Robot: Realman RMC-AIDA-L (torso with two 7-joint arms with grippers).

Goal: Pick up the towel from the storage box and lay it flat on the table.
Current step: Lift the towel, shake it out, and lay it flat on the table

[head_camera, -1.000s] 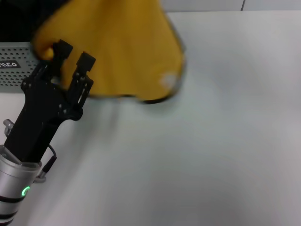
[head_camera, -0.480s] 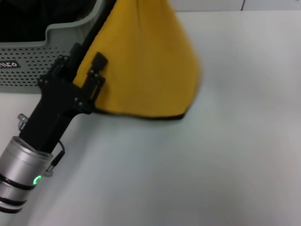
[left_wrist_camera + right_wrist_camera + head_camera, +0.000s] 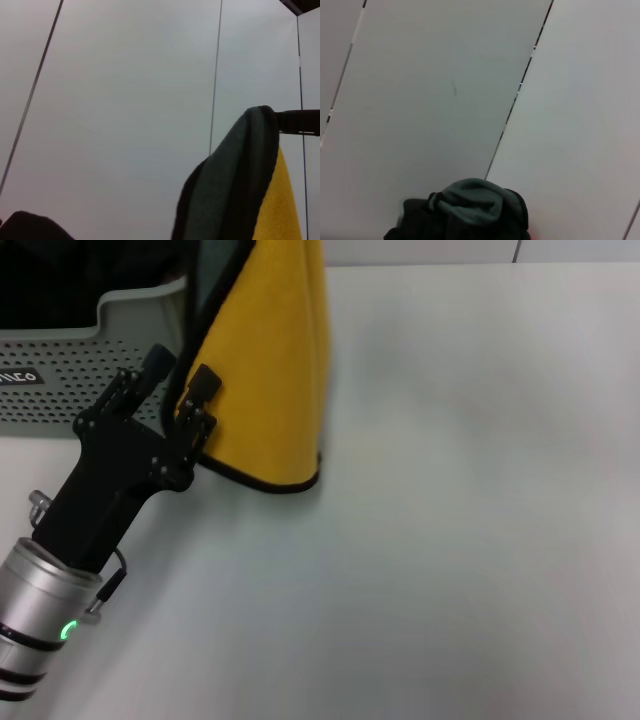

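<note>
**Towel swung back toward the box, hanging narrow over the table**

Since half a second ago the towel (image 3: pixel 270 360) has swung left and drawn in: its wide yellow cone is now a slimmer drape, and its lower corner has pulled back toward the box. My left arm has barely shifted.

Starting at the left of my head view, I see the storage box (image 3: pixel 70 375) at the far left edge of the table (image 3: pixel 450 540), its perforated grey-green wall and small black label facing me. Just in front of it sits my left gripper (image 3: pixel 178 380), fingers spread apart and holding nothing; one fingertip lies against the yellow cloth near its black-stitched edge, without pinching it as far as I can see.

Next comes the towel itself, hanging from above the top of the view, yellow face toward me with a strip of teal showing along its left edge. Its bottom hem is close to the table just beside the box; I cannot tell whether it touches.

My left wrist view shows the towel (image 3: pixel 240 185) hanging from my right gripper's closed fingers, teal side out, yellow behind.

My right gripper is out of the head view. Its wrist camera shows bunched teal cloth (image 3: pixel 467 202) close below the lens, held in its closed fingers.
</note>
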